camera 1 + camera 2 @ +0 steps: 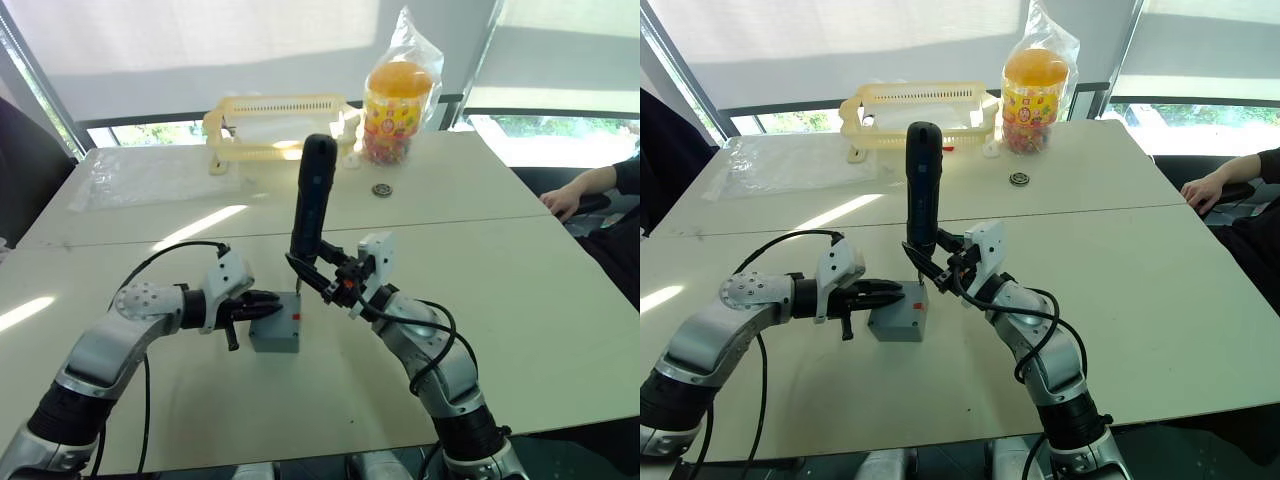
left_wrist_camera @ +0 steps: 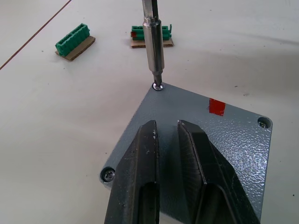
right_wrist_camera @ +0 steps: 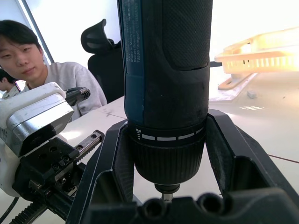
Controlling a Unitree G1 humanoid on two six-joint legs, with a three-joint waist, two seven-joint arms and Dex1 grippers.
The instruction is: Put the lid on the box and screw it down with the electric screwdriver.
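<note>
Left wrist view shows the left gripper (image 2: pixel 167 135) with its two black fingers pressed almost together and lying flat on the small flat square grey plastic lid (image 2: pixel 224 135), which sits on the small grey cube-like plastic box (image 1: pixel 276 330). A red mark (image 2: pixel 217 106) shows on the lid's top, and screw heads sit in three of its visible corners. The thin metal bit (image 2: pixel 153 46) of the thick dark blue-black cylindrical electric screwdriver (image 1: pixel 313 200) stands upright with its tip in the screw at the lid's far corner.

From the head camera, the right gripper (image 1: pixel 322 272) is clamped on the lower part of the electric screwdriver, one finger on each side of the barrel, holding the tool upright over the box's far right corner. The box stands near the middle of the white table (image 1: pixel 500 270), towards the near edge, with the left gripper reaching onto it from the left.

Two small green connector blocks on brown bases (image 2: pixel 73 41) lie on the table just beyond the box in the left wrist view. Well apart at the far side stand a yellow slotted plastic basket (image 1: pixel 275 125), a clear bag holding an orange-lidded jar (image 1: pixel 398 95) to its right, and a small dark round ring (image 1: pixel 382 189) nearer the middle. A clear plastic sheet (image 1: pixel 150 175) lies at the far left. A person's hand (image 1: pixel 562 203) rests at the table's right edge, and a seated person (image 3: pixel 28 56) shows in the right wrist view.
</note>
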